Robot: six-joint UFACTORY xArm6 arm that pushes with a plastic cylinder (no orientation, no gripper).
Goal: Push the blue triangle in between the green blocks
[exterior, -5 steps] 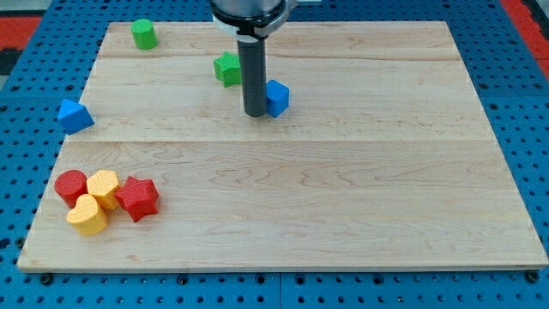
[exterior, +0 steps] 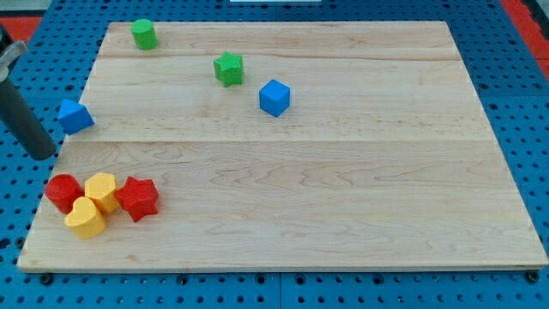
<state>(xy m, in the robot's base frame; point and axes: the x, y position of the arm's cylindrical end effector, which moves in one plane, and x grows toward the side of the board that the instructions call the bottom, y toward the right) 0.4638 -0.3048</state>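
Blue triangle [exterior: 75,115] at tabletop [exterior: 343,189] left edge, well apart from green cylinder [exterior: 143,33] and green star [exterior: 228,68], both toward view's top right of it. My tip [exterior: 43,155] off tabletop, just left-below triangle, not touching. Plain rod, nothing to open or close.

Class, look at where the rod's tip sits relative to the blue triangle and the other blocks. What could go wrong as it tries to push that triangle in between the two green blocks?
1. My tip sits below-left of the blue triangle, off the board's left edge; an off-centre shove could spin it aside.
2. The gap between the green cylinder and green star is modest, so overshoot may knock either.
3. The red cylinder lies just below my tip and could get clipped.
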